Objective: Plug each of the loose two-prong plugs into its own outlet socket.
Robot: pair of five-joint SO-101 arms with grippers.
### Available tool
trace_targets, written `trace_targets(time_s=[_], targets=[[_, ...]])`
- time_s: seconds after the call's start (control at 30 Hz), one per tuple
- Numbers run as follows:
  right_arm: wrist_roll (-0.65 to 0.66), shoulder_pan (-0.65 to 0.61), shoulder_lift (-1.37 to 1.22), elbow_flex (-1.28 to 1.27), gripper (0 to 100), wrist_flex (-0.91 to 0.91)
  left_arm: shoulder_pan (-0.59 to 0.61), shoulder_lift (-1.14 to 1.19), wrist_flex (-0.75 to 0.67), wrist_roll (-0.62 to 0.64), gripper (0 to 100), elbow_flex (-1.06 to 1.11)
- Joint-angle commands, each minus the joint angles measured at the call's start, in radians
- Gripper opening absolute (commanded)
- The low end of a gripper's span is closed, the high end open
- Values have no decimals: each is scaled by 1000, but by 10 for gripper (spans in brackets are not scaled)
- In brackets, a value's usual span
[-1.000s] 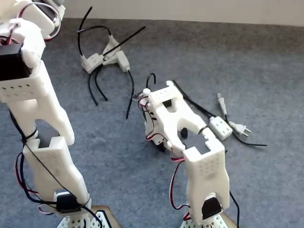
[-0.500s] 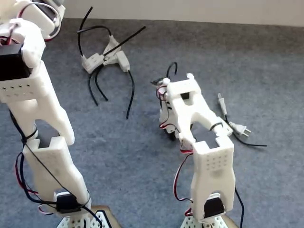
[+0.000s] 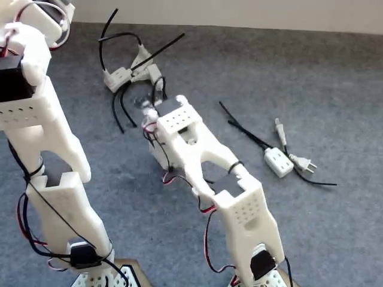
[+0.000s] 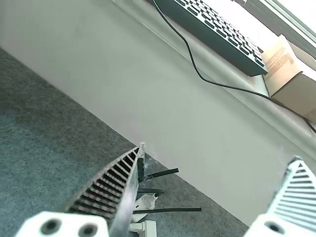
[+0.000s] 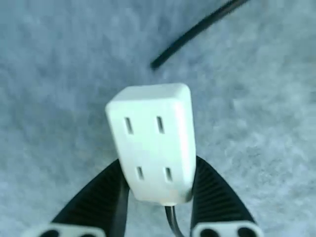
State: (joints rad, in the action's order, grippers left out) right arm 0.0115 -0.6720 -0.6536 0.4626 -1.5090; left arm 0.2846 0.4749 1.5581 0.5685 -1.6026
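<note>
RIGHT ARM GRIPS OUTLET BLOCK: The right gripper (image 5: 158, 167) was clamped on a white outlet block (image 5: 150, 133), dark fingers (image 5: 210, 197) pressed to its two sides and its four slots facing the wrist camera. Whether the block touched the grey carpet (image 3: 311, 72) could not be told. A black cable (image 5: 197, 29) lay just beyond it.

From above, the right arm (image 3: 197, 146) stretched across the middle of the carpet toward a tangle of cables (image 3: 122, 107) and two more blocks (image 3: 118, 78) near the carpet's far edge, where it met a pale wall (image 3: 239, 11). A wide stretch of carpet separated that tangle from another block (image 3: 278, 161) on the right. One loose plug (image 3: 301, 160) lay just beside this block and a second plug (image 3: 277, 125) a little beyond.

The left arm (image 3: 42, 119) stood tall at the picture's edge, its top cut off. The left gripper (image 4: 219, 152) had its fingers spread wide and pointed at the wall, under a keyboard (image 4: 217, 27) and a box (image 4: 286, 59). In the high view the right arm's wrist masked the carpet beneath it. The far plug's prongs were too small to make out.
</note>
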Motion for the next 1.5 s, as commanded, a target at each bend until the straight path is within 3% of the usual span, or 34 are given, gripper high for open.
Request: trace_targets(time_s=[0.0,0.13,0.23,0.53,0.63,0.73,0.93,1.47], targets=[[-247,31,-31,170,84,-5,4,-5,-20,5,418,-12],[-586,94,-143,223,84,-50,4,-5,-20,5,418,-15],[-756,88,-216,254,84,-84,4,-5,-20,5,418,-18],[-1174,10,-328,527,84,-88,-8,-7,-20,6,418,-18],[-1263,-7,-366,611,87,-88,-31,-7,-18,6,418,-13],[-1310,-54,-406,639,164,-88,-61,-7,-15,3,418,-10],[-1249,-76,-424,644,350,-90,-61,-5,-14,5,418,-10],[-445,36,76,645,351,-191,-62,-5,-12,5,418,-10]])
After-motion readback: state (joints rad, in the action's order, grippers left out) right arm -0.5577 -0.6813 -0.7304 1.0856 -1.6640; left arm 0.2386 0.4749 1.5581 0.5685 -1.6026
